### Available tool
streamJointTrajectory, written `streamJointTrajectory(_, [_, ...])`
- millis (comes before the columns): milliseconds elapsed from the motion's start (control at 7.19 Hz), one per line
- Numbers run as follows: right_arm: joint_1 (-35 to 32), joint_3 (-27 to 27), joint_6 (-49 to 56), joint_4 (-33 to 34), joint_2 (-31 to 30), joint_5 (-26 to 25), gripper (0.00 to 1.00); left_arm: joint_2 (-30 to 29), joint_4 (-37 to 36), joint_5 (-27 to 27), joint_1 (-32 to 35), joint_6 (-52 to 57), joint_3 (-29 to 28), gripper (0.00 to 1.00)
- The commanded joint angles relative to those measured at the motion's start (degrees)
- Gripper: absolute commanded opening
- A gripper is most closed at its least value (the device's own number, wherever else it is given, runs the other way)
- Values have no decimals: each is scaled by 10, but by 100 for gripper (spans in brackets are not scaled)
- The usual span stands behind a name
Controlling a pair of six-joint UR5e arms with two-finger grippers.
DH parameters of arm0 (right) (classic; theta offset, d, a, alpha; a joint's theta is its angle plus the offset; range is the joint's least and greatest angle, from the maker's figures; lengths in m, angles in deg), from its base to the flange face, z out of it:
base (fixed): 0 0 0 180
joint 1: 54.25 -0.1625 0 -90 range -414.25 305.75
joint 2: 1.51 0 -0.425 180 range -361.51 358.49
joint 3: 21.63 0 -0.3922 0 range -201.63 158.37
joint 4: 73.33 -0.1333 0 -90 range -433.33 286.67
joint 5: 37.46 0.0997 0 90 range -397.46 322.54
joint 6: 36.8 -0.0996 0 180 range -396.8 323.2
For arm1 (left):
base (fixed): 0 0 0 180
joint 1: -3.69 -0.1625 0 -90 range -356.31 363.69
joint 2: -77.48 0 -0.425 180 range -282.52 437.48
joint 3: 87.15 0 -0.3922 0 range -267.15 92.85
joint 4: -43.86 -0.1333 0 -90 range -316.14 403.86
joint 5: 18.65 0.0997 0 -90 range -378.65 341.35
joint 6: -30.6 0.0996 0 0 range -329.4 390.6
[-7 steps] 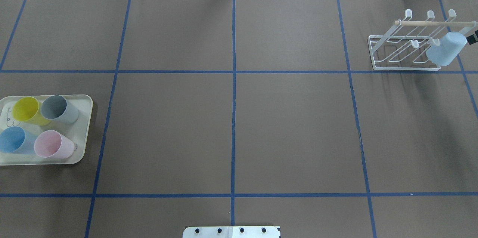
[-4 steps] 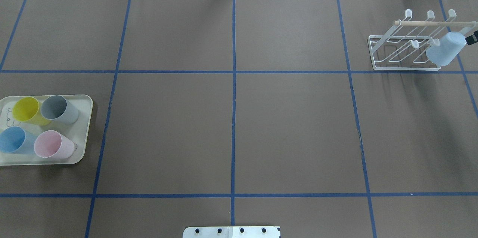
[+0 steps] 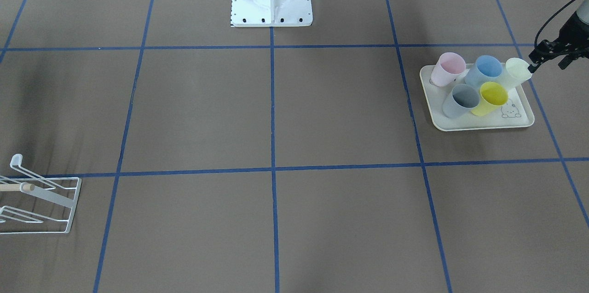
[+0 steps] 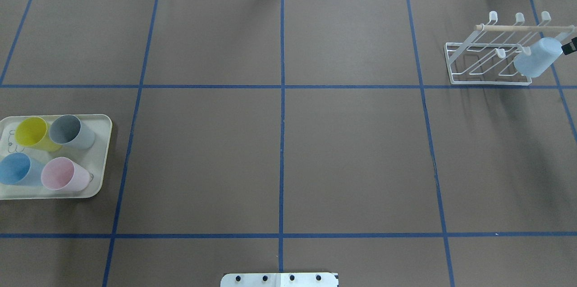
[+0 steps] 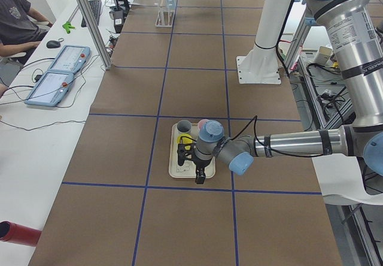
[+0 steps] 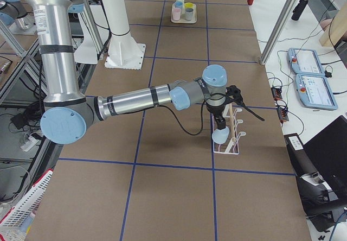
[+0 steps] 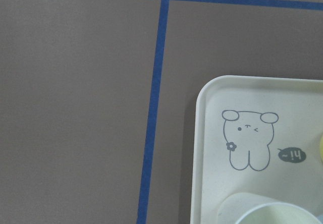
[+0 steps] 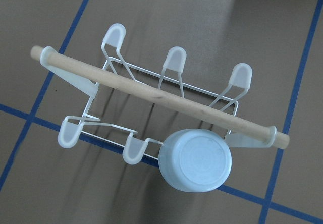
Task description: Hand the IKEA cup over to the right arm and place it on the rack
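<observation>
Right arm (image 6: pixel 135 97) outstretched, gripper (image 6: pixel 219 125) seemingly just above blue cup (image 8: pixel 196 159) on rack (image 8: pixel 174 62), finger state unclear.

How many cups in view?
6. Five at the tray: pink cup, blue cup, pale cup, grey cup, yellow cup. One light-blue cup upside down on the rack. None seems hidden.

The rack (image 8: pixel 175 59) is thin wire with a smooth white coating, and its dowel (image 8: pixel 151 94) is pale, bare, matt wood. The pale-blue cup (image 8: pixel 197 161) and the cream tray (image 7: pixel 212 148) look like smooth, matt plastic. The table covering (image 4: pixel 351 156) is matt brown paper crossed by blue tape (image 4: pixel 281 143), and the right arm (image 6: pixel 135 98) shows satin silver metal tubes.
</observation>
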Motion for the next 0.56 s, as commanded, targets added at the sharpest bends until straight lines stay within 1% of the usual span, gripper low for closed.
streamJointTrajectory(0, [2,1,-1,0,0,0,100,-4,-1,-1,-32,-7,-2,89])
streamJointTrajectory(139, [4,0,-4,0,0,1,100,-4,-1,-1,-34,-7,-7,62])
streamJointTrajectory(278, [5,0,-5,0,0,1,100,-5,-1,-1,-34,-7,-11,38])
streamJointTrajectory(417, [5,0,-5,0,0,1,100,-5,-1,-2,-34,-7,-12,18])
